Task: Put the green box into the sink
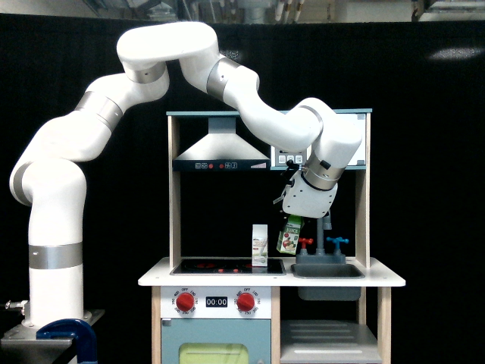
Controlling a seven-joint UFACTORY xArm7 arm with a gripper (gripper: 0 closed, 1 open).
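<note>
Holding green box (289, 234) | gripper (294, 221) clamped on top | tilted, airborne beside sink (327, 271)

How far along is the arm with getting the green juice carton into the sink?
Done: the green juice carton is off the stovetop, away from the white carton. In hand: the gripper holds it tilted in the air, near the sink's edge. Left: centre it, lower, release.

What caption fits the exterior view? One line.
Gripper carries the tilted green box in the air beside the faucet, just left of the sink.
</note>
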